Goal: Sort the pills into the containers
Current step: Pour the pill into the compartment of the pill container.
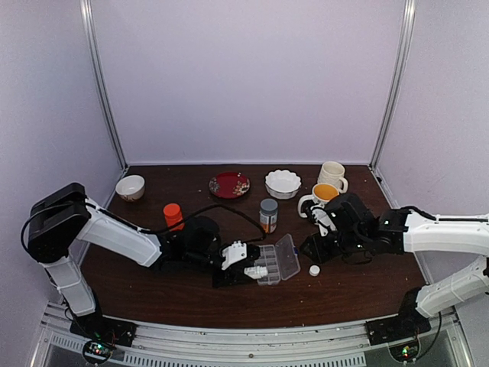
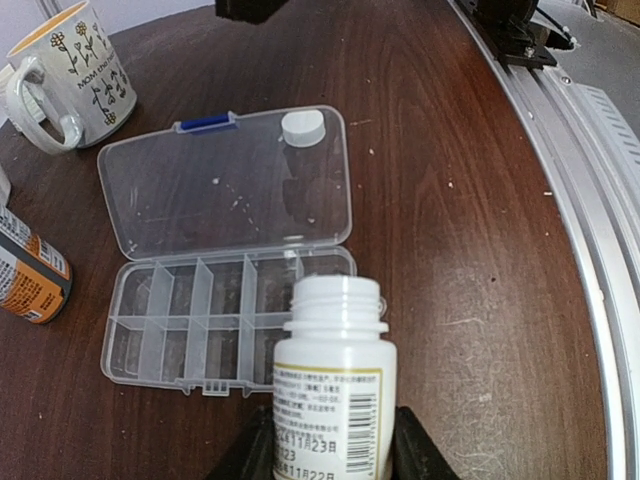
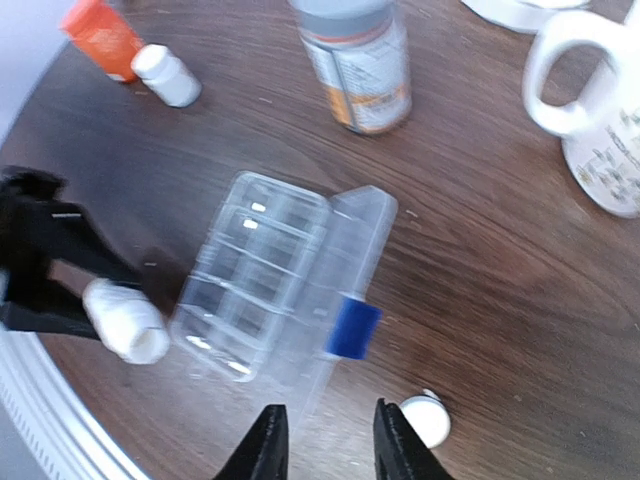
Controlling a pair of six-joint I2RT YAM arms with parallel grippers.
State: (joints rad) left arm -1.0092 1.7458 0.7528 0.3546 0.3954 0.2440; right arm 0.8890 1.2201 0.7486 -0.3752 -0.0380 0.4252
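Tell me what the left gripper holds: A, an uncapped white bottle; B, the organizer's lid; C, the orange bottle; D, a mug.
A: the left gripper is clamped on the white bottle, whose threaded neck is bare, next to the open organizer.

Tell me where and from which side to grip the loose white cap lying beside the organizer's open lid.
Take the white cap across its round side wall, from straight above. It lies flat and low on the table, apart from the organizer lid, so opposite sides of its rim are probably the only faces to pinch. The right end effector hangs nearest, open.
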